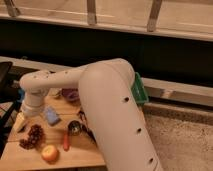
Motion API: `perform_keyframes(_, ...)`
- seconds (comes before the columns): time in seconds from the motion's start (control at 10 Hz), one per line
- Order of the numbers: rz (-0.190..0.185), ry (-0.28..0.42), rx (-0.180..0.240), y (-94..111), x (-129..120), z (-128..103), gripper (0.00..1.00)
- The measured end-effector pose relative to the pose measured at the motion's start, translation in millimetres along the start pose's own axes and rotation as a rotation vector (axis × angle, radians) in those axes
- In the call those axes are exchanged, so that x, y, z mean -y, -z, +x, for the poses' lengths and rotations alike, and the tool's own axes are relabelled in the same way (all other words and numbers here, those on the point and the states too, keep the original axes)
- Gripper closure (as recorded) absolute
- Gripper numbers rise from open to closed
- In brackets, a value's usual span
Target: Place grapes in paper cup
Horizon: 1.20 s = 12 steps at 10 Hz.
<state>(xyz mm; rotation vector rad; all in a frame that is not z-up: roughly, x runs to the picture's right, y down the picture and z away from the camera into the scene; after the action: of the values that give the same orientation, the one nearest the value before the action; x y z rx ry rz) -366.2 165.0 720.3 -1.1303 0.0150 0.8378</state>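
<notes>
The grapes (32, 136), a dark reddish-purple bunch, lie on the wooden table (80, 154) near its front left corner. My gripper (20, 122) hangs from the white wrist just above and to the left of the bunch. Its pale fingers are open and hold nothing. They stand close to the grapes but do not touch them. The paper cup does not show; my bulky white arm (105, 105) covers the back and right of the table.
A red-yellow apple (50, 152) sits right of the grapes, with an orange-red stick-shaped item (66, 141) and a dark metal utensil (75, 127) beyond it. A blue object (51, 116) and a purple bowl (70, 95) lie behind. A green container (139, 90) shows past the arm.
</notes>
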Motion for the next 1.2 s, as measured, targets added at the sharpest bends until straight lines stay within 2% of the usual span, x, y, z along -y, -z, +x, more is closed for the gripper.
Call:
perform_keyframes(0.2, 0.016, -0.008, 0.003, 0, 2, -2, 0.2)
perform_keyframes(0.3, 0.009, -0.01, -0.003, -7, 0, -5, 0.2)
perform_keyframes(0.5, 0.002, -0.018, -0.023, -27, 0, -7, 0.2)
perform_keyframes(0.8, 0.017, -0.036, -0.05, -45, -6, -8, 0.2)
perform_keyframes(1.0, 0.027, -0.063, -0.067, -57, -2, -6, 0.2)
perform_keyframes(1.2, 0.038, -0.091, -0.094, -78, 6, -3, 0.2)
